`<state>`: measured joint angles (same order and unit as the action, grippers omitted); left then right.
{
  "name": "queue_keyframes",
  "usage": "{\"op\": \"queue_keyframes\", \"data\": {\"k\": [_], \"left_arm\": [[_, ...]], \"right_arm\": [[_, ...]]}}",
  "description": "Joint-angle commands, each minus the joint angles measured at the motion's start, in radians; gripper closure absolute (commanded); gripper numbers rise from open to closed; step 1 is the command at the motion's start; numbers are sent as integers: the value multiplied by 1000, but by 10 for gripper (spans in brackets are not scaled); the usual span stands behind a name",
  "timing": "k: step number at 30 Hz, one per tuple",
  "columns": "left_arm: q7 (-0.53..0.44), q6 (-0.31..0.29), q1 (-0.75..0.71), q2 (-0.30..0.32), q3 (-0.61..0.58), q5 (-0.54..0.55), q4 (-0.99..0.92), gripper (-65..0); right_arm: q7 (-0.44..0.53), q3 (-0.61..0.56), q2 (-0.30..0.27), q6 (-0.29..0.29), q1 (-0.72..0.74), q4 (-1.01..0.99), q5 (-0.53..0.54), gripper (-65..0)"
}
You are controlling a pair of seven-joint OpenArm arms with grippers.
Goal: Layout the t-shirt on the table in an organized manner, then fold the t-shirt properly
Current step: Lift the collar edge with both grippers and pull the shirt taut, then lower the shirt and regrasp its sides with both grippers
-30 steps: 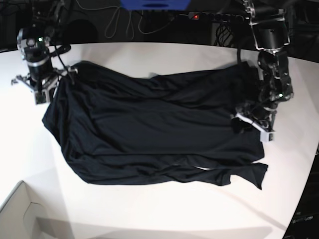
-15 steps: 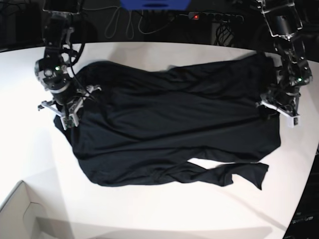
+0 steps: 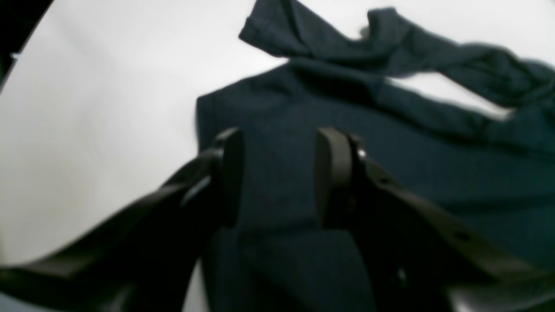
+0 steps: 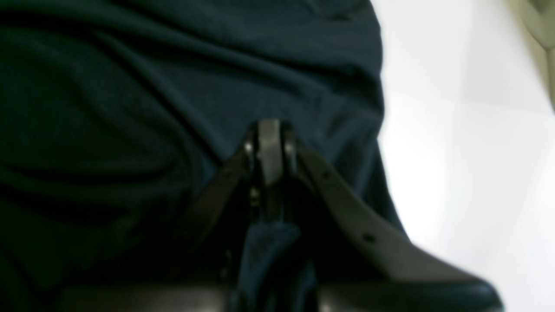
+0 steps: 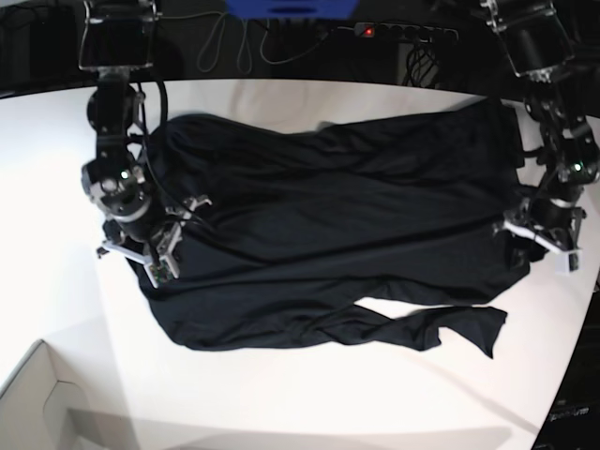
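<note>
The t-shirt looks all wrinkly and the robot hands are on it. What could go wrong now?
The left hand has its jaws apart over the t-shirt, so that edge may slip if it pulls. The right hand is shut on the t-shirt; a hard tug could bunch the folds more. A twisted strip at the near edge lies loose and could stay crumpled under a fold.

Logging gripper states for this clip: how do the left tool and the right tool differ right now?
The left tool has its dark fingers apart, with the plain black fabric t-shirt visible in the gap; the right tool is pressed shut. In the base view the left tool sits at the shirt's right edge, the right tool at its left edge. Both are raised well above the smooth white table.
</note>
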<state>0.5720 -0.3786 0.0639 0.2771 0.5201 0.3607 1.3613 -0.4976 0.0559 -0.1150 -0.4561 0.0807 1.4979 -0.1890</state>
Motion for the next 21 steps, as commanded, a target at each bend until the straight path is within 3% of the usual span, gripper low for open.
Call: {"op": "queue_keyframes", "data": {"k": [1, 7, 11, 15, 21], "left_arm": [[-25, -1, 49, 15, 1, 13, -29, -262], [-33, 3, 190, 29, 1, 8, -245, -262], [-33, 3, 241, 24, 1, -113, -316, -262], [-33, -1, 265, -35, -36, -234, -394, -262], [-31, -3, 212, -114, -113, -271, -391, -262]], "right_arm": [[21, -6, -5, 4, 43, -16, 7, 0], [21, -29, -5, 4, 169, -197, 7, 0], [24, -95, -4, 4, 227, -263, 7, 0], [26, -159, -2, 4, 258, -288, 7, 0], [27, -196, -1, 4, 279, -291, 7, 0]]}}
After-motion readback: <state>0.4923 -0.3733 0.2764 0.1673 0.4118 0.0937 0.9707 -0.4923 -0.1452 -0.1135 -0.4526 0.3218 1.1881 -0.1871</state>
